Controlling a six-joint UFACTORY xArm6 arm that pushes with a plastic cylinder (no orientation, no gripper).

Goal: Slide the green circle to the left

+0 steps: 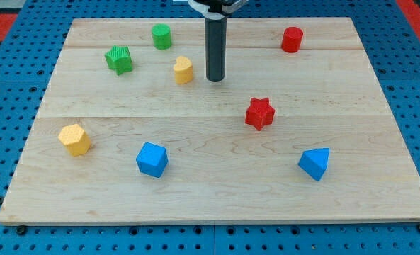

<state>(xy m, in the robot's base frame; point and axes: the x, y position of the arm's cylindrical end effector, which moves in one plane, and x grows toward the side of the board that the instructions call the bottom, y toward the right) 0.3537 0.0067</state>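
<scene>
The green circle point(161, 36) is a short green cylinder near the view's top, left of centre. My tip point(215, 79) is the lower end of a dark rod coming down from the view's top. It stands to the right of and a little below the green circle, with a clear gap between them. A yellow heart-like block point(183, 70) sits just left of my tip, not touching it. A green star point(118, 59) lies left of and below the green circle.
A red cylinder point(292, 40) stands at the top right. A red star point(260, 113) lies right of centre. A yellow hexagon point(75, 139) is at the left. A blue block point(152, 159) and a blue triangle point(315, 163) sit near the bottom. The wooden board point(210, 202) lies on a blue pegboard.
</scene>
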